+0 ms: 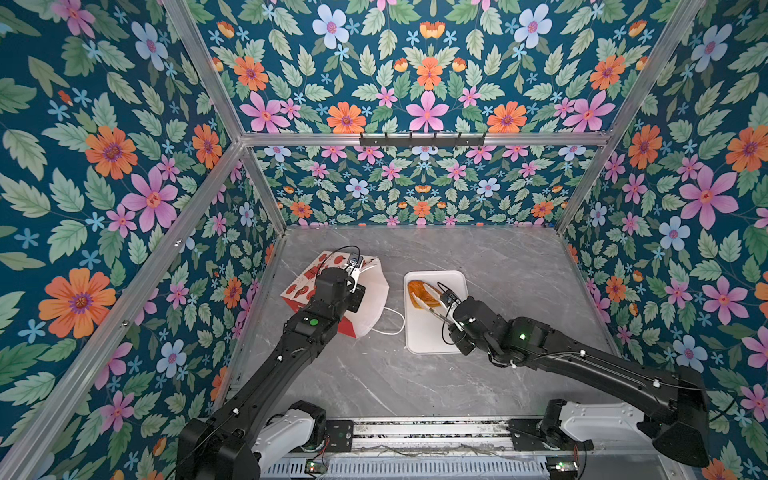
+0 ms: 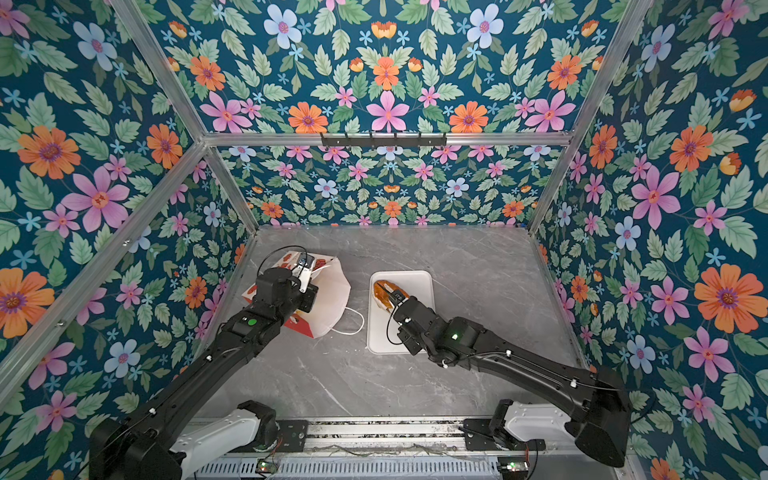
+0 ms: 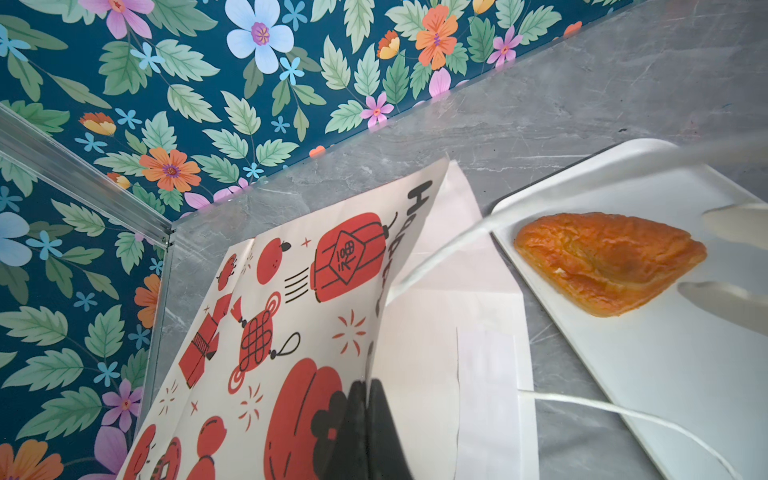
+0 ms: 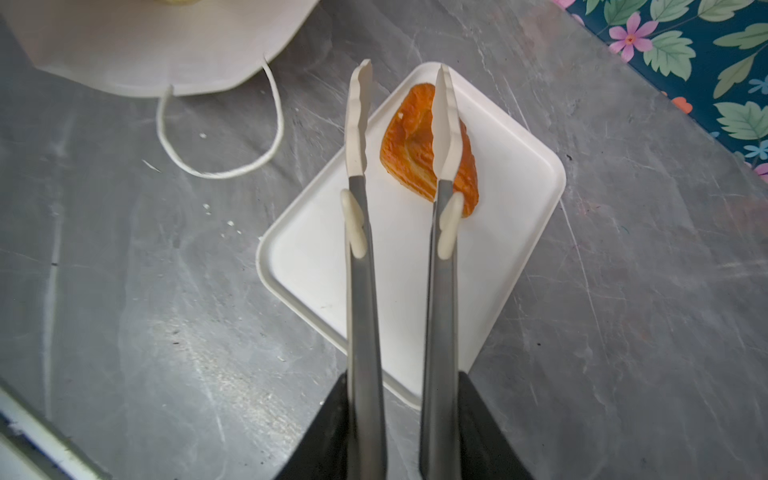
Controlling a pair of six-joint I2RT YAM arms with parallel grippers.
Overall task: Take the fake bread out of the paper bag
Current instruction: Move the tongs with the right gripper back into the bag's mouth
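Observation:
The paper bag (image 1: 309,286) lies on its side at the left of the grey table, its white inside (image 2: 332,299) facing the tray. My left gripper (image 3: 365,415) is shut on the bag's upper edge and holds the mouth up. One orange-brown fake bread (image 1: 417,293) lies at the far end of the white tray (image 1: 428,336). My right gripper (image 4: 403,374) is shut on a pair of grey tongs (image 4: 361,270). The tongs' white tips stand apart over the bread (image 4: 409,145) without pinching it. What is inside the bag is hidden.
A white cord handle (image 4: 224,172) loops on the table between bag and tray. The other cord runs taut across the left wrist view towards the tray (image 3: 665,374). Floral walls enclose the table on three sides, and a metal rail (image 1: 415,432) runs along the front edge.

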